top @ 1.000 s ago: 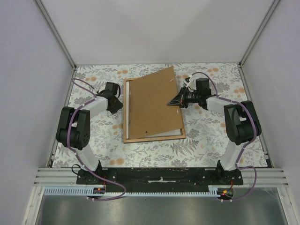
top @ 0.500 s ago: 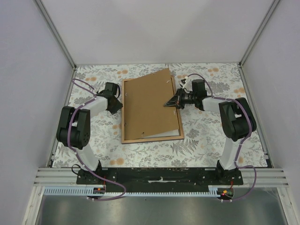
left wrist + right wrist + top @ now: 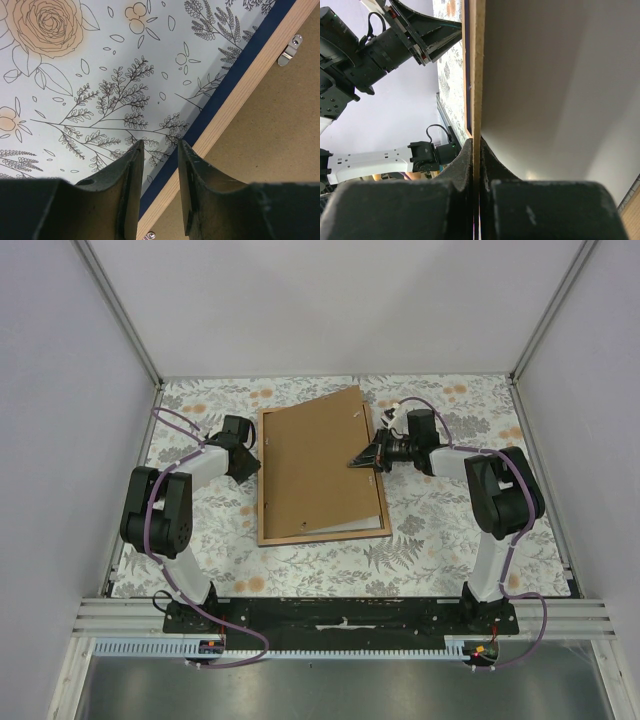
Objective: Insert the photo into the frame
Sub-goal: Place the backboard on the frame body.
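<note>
The frame (image 3: 300, 539) lies flat mid-desk, wood side up, centre of the overhead view. A brown backing board (image 3: 320, 465) sits on it askew, its upper right corner poking past the rim. A thin pale strip (image 3: 350, 528) peeks out under the board's lower edge; photo or not, I can't tell. The right hand (image 3: 354, 461) is clamped tight on the board's right edge. The left hand (image 3: 160, 147) hovers over the frame's left rim (image 3: 240, 100), fingers (image 3: 131, 175) apart, gripping nothing. A metal clip (image 3: 289, 51) shows at upper right. The floral desk (image 3: 420, 530) lies all round.
</note>
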`<state>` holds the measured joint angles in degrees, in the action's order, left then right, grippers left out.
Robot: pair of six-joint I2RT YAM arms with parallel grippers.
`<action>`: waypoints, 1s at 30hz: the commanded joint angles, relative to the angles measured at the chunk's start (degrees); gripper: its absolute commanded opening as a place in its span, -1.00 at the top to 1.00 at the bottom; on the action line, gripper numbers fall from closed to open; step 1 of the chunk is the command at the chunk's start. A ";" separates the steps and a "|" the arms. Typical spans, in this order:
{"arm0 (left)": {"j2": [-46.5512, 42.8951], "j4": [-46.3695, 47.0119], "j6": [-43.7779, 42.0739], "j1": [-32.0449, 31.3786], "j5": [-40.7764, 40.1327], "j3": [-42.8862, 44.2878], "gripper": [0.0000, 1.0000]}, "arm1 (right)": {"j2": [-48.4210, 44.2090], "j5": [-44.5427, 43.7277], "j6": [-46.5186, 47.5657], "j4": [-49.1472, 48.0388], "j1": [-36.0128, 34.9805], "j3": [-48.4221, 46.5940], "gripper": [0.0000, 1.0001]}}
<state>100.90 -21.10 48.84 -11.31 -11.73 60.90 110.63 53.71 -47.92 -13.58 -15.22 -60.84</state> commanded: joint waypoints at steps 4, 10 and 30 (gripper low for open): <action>-0.53 0.89 -1.29 -0.12 0.74 0.44 0.20 | -1.11 -2.73 4.93 5.05 -1.21 -3.58 0.76; -1.32 0.80 -1.73 0.41 0.92 0.36 0.20 | -2.69 -9.58 9.51 14.88 -1.21 -6.04 0.31; -3.34 0.62 -2.52 1.12 2.58 -0.08 0.21 | -12.89 -39.71 20.85 40.99 -1.12 -11.93 -0.42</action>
<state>100.42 -21.10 48.21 -10.55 -10.13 60.88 102.83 24.88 -30.76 21.32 -16.34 -69.60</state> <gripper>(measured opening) 0.398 0.693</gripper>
